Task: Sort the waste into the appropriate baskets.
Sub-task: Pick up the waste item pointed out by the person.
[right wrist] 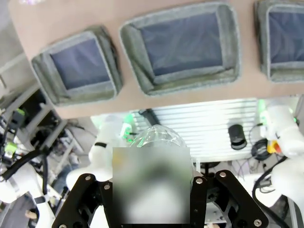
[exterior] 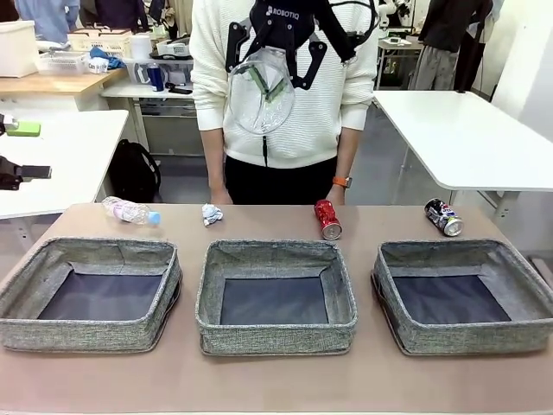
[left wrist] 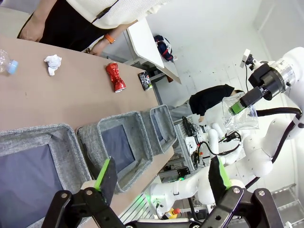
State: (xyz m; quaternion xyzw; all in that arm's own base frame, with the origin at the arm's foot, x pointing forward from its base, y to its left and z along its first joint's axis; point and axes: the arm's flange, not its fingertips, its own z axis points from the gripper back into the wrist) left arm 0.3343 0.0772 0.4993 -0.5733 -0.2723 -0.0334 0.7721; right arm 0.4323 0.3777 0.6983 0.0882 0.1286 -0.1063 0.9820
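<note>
1. The three baskets, left [exterior: 91,333], middle [exterior: 276,337] and right [exterior: 467,337], look alike and show no marking, so the biggest risk is choosing the wrong one
2. The right hand [exterior: 268,85] is closed on the clear plastic cup [exterior: 251,112], high above the worktop [exterior: 259,380] in front of the person; let go from that height, the light cup may bounce off a soft rim, and its thin wall may buckle and slip in the grip
3. The left hand [left wrist: 162,175] is wide open and empty at the far left, pointing nearly sideways; both arms reaching for the middle may clash
4. The bottle [exterior: 128,210], red can [exterior: 327,219] and dark blue can [exterior: 443,217] lie on their sides beyond the baskets; a nudge may roll them
5. The paper ball [exterior: 212,213], between bottle and red can, is small enough for a pinch to miss
</note>
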